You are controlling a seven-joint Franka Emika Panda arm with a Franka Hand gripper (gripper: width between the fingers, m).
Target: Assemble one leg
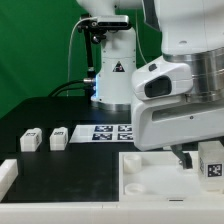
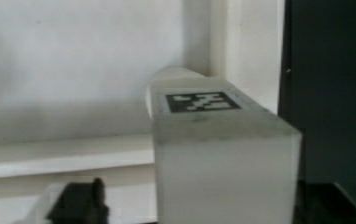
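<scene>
**Wrist view: leg right at gripper, jaws not closed on it**

Wrist view is partly filled by one white leg (image 2: 225,150). A tag (image 2: 200,101) is seen on the face turned toward the lens. One dark finger (image 2: 77,201) is seen beside the leg, and a pale gap is visible between the two. The second finger is not made out against the dark area on the leg's other side. The jaws are not closed on the leg, and they stand mostly open.

In the exterior view the leg (image 1: 211,160) is found at the picture's right edge, above the far right part of the tray (image 1: 140,175). Its tag is turned toward the camera. The gripper (image 1: 183,155) is seen just beside it, on the exterior view's left of it. Contact between leg and tray cannot be judged.

Two more legs (image 1: 30,140) (image 1: 58,137) are placed side by side on the black table (image 1: 60,112), well apart from the gripper, toward the exterior view's left. The marker board (image 1: 112,130) is seen flat on the table between those legs and the arm (image 1: 175,90). The arm covers much of the exterior view's right half. A white bar (image 1: 8,172) is seen at the lower left corner.
</scene>
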